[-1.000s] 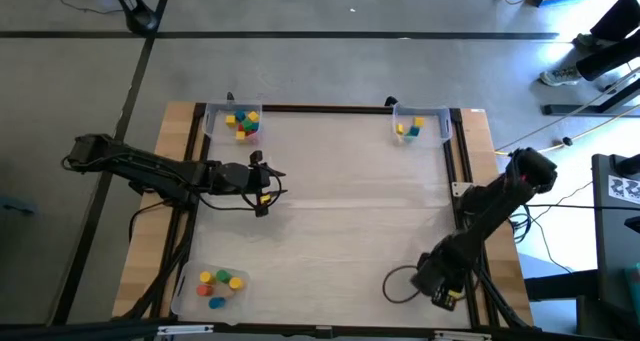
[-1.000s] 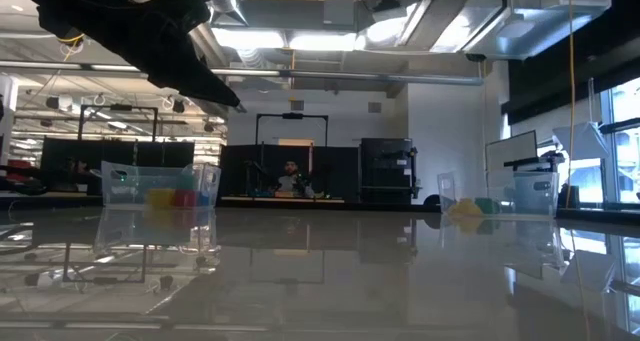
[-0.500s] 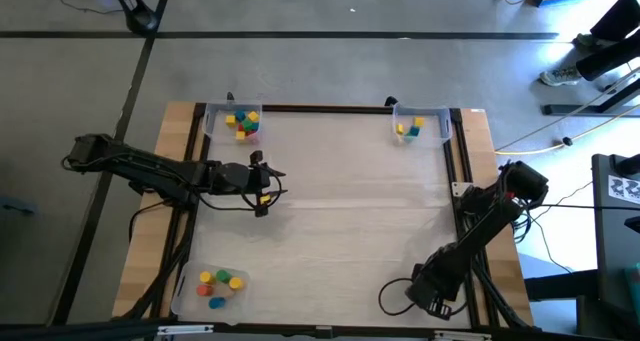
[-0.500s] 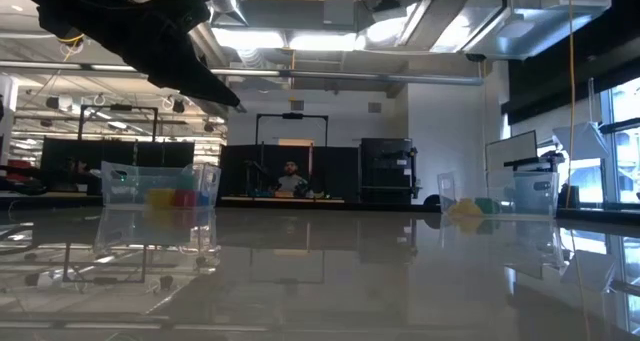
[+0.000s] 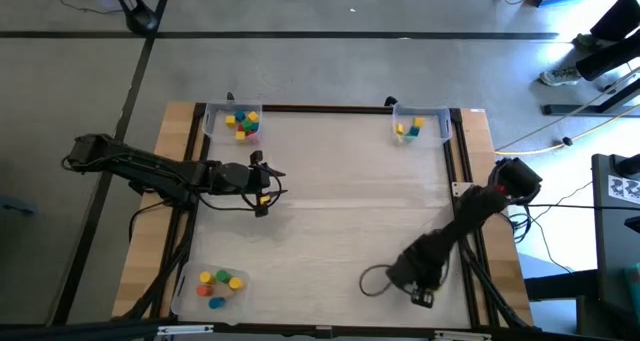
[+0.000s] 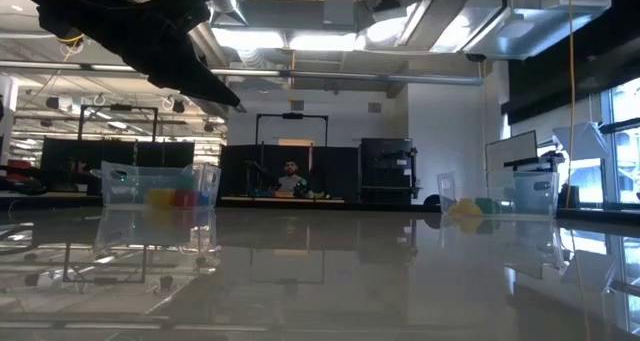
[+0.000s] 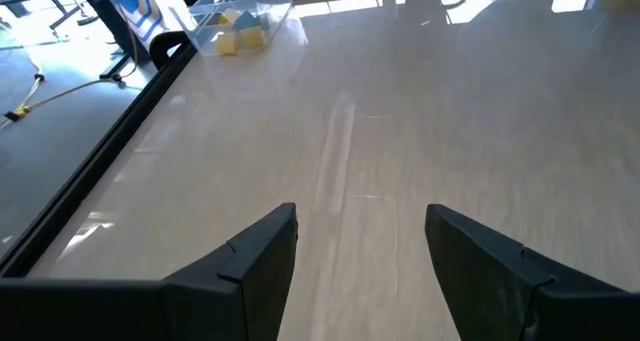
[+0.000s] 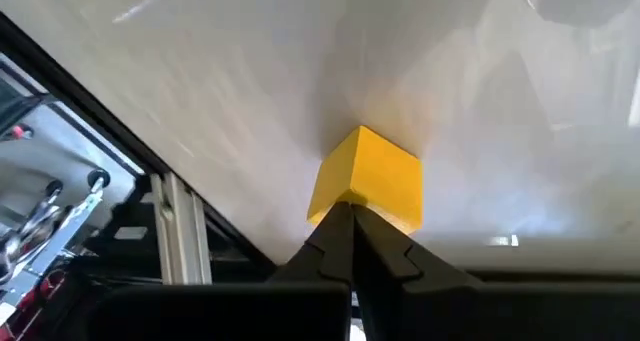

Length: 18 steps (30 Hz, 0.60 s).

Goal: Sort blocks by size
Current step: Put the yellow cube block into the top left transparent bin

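Three clear trays (image 5: 231, 122) of blocks (image 5: 242, 123) along table (image 5: 340, 201) edges

- No text, label, brand, number or sign can be read in any view
- Markings on distant room fixtures are too small to tell

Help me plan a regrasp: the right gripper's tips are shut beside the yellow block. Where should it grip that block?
Across two opposite flat faces of the yellow block, from above. It lies flat on the table with an edge turned toward the shut right gripper, so the jaws should probably open and twist to meet faces, not corners.
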### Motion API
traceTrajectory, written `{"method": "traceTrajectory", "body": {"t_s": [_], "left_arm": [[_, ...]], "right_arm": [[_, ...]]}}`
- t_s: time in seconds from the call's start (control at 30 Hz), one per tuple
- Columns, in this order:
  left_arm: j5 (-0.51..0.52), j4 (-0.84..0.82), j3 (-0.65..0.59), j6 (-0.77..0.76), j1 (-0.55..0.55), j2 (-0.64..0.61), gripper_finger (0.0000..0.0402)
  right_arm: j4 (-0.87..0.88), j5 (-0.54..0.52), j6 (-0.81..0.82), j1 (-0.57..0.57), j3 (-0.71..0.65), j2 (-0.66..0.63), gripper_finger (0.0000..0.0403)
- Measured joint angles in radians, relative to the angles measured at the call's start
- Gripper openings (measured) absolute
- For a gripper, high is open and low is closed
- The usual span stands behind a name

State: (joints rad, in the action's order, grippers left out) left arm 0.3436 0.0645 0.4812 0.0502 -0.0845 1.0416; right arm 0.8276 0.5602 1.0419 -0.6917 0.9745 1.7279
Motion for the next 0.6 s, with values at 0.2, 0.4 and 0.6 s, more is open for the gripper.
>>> {"method": "traceTrajectory", "body": {"t_s": [0.2, 0.4, 0.6], "left_arm": [[0.0, 0.0, 0.0, -0.013, 0.0, 0.0, 0.021], [0.0, 0.0, 0.0, -0.022, 0.0, 0.0, 0.021], [0.0, 0.0, 0.0, -0.008, 0.0, 0.0, 0.021]], "right_arm": [[0.017, -0.084, -0.147, 0.116, 0.004, -0.002, 0.0005], [0.096, -0.188, -0.289, 0.213, 0.043, 0.0, 0.0005], [0.114, -0.309, -0.379, 0.279, 0.088, 0.0, 0.0005]]}}
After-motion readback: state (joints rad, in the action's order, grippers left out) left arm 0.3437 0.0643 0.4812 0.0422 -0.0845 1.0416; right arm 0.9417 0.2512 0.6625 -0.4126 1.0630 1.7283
